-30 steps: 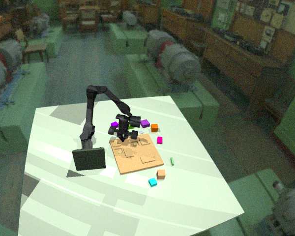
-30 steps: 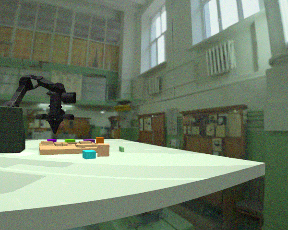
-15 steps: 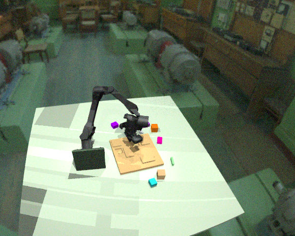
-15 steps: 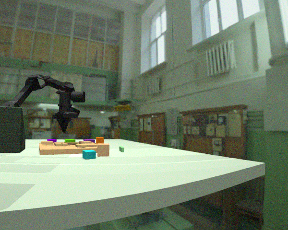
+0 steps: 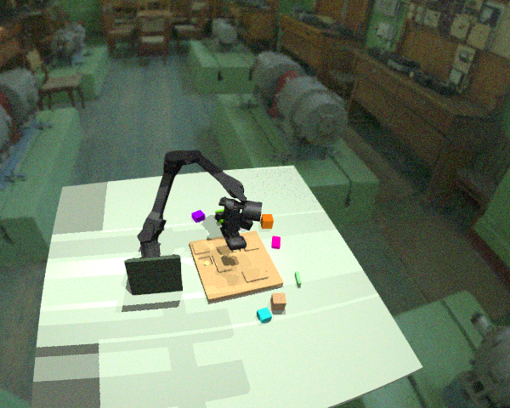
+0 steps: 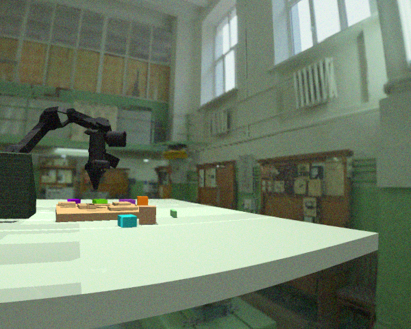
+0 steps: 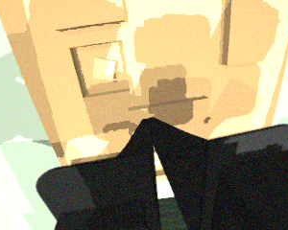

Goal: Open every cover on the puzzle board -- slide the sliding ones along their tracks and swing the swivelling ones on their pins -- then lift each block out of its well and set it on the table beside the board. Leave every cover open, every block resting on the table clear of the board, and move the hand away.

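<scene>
My gripper [image 5: 236, 246] [image 6: 94, 188] [image 7: 150, 120] is shut and empty above the wooden puzzle board [image 5: 215, 291] [image 6: 92, 216] [image 7: 43, 96]. Wooden covers lie on the board, including one at the near right [image 5: 255, 275]. A square well [image 7: 79, 72] holds a small pale piece [image 5: 206, 262] [image 7: 105, 68]; its exact shape is unclear. Outside the board rest purple [image 5: 197, 216] [image 6: 73, 200], lime [image 5: 219, 215] [image 6: 99, 201], orange [image 5: 267, 221] [image 6: 142, 200], magenta [image 5: 275, 241], green [image 5: 297, 279] [image 6: 172, 213], tan [image 5: 278, 301] [image 6: 147, 214] and cyan [image 5: 263, 314] [image 6: 127, 221] blocks. Another purple block [image 6: 127, 201] is behind the board.
A dark upright panel [image 5: 154, 274] [image 6: 9, 184] stands left of the board, by the arm's base. The white table [image 5: 334, 333] [image 6: 233, 244] carries strong light and shadow patches. The arm hides part of the board's far side in the top view.
</scene>
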### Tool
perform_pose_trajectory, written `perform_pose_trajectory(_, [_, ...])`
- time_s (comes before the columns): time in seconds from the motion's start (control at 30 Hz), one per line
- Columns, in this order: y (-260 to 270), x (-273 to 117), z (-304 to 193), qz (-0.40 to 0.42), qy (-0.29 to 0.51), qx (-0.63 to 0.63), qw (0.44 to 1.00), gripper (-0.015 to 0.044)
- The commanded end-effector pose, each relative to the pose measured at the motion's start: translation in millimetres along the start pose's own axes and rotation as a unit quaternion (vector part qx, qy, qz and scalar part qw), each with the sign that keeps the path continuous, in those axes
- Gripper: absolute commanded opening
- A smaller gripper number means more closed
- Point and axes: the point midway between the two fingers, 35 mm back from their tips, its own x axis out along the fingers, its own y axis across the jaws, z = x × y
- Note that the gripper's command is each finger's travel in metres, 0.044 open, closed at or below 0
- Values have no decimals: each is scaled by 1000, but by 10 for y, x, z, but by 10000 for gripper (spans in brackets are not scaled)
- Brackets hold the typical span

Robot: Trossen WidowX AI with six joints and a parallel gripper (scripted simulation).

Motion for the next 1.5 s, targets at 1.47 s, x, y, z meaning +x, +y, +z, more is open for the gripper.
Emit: perform_pose_trajectory(1.47, [-15, 318, 4, -1, 2, 7, 1000, 0])
